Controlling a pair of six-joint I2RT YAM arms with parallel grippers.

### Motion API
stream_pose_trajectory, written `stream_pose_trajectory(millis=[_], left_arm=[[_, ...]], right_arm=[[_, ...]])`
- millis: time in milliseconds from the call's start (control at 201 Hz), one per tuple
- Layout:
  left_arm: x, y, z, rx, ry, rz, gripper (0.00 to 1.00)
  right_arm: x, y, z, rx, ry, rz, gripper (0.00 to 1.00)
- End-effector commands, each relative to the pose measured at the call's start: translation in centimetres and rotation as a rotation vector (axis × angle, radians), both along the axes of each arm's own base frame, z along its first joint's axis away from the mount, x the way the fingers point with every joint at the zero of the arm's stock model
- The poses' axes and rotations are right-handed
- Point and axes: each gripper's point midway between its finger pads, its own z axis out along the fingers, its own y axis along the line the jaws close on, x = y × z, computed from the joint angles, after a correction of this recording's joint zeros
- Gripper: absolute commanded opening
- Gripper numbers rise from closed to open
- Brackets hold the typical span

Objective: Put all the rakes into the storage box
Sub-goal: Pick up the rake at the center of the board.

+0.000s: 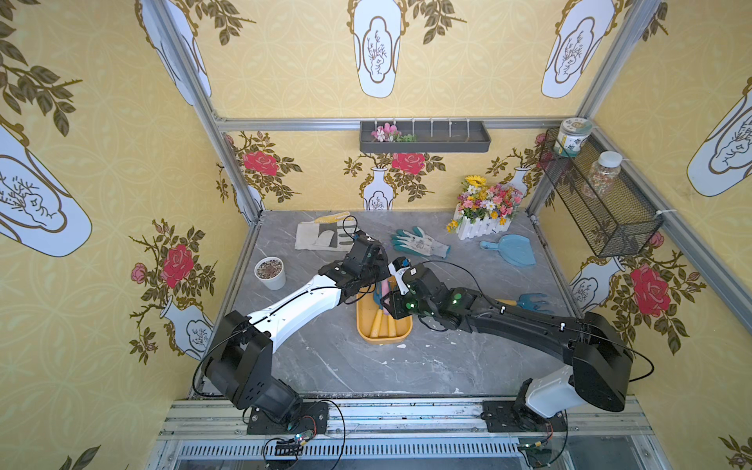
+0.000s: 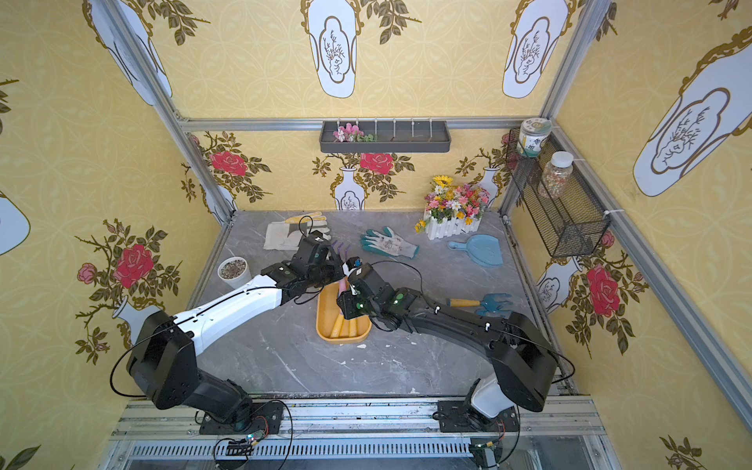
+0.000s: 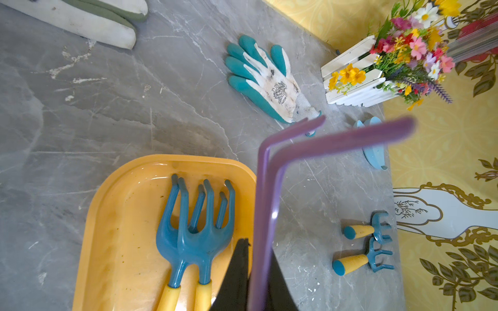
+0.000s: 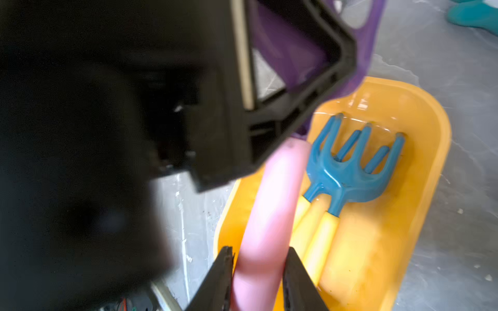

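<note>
Right wrist: rake [image 4: 269,210] over box [image 4: 442,129] edge

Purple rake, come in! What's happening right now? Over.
Left gripper, jaws shut on rake head. Right gripper, jaws closing on pink handle. Rake over the yellow tray, not down yet. Two blue rakes already inside.

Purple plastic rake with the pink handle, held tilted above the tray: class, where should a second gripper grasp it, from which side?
Grip the thick round pink handle from its butt end. The left gripper pinches the purple tined head, occupying that end; the handle's straight sides hang over the orange-yellow plastic storage box.
</note>
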Motion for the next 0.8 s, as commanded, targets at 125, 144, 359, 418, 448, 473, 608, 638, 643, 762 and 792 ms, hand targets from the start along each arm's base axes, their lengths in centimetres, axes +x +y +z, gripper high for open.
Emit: stream_pose_trajectory(millis=[125, 144, 359, 418, 448, 473, 608, 638, 643, 762, 792], left_arm=[[0.2, -1.1, 0.6, -0.038, -0.019, -0.041, 0.03], [0.2, -1.1, 0.6, -0.037, -0.020, -0.042, 0.03], [0.0, -1.4, 1.1, -0.064, -0.039, -0.057, 0.26], [0.0, -1.6, 1.4, -0.077, -0.050, -0.066, 0.30], [-0.1, -1.7, 1.5, -0.084, -0.055, -0.074, 0.33], [-0.1, -1.8, 1.8, -0.092, -0.062, -0.079, 0.36], [-0.3, -2.0, 2.4, -0.117, -0.086, -0.094, 0.41], [-0.3, -2.0, 2.4, -0.117, -0.088, -0.096, 0.41], [-0.3, -2.0, 2.4, -0.116, -0.088, -0.096, 0.41], [-0.3, -2.1, 2.6, -0.120, -0.096, -0.104, 0.49], [-0.4, -2.2, 2.8, -0.125, -0.099, -0.109, 0.51]], right_arm=[[0.4, 0.6, 0.0, 0.012, -0.018, 0.018, 0.14], [0.4, 0.6, 0.0, 0.013, -0.017, 0.020, 0.12], [0.2, 0.6, 0.3, 0.035, -0.017, 0.035, 0.06], [0.1, 0.6, 0.4, 0.042, -0.012, 0.044, 0.05], [0.0, 0.6, 0.4, 0.046, -0.010, 0.050, 0.05], [0.0, 0.6, 0.6, 0.054, -0.011, 0.055, 0.05], [0.0, 0.6, 1.0, 0.094, 0.000, 0.076, 0.04], [0.0, 0.5, 1.1, 0.101, 0.004, 0.079, 0.03], [0.0, 0.5, 1.1, 0.102, 0.005, 0.079, 0.03], [0.3, 0.1, 1.2, 0.145, 0.027, 0.069, 0.02], [0.3, -0.1, 1.1, 0.160, 0.038, 0.071, 0.02]])
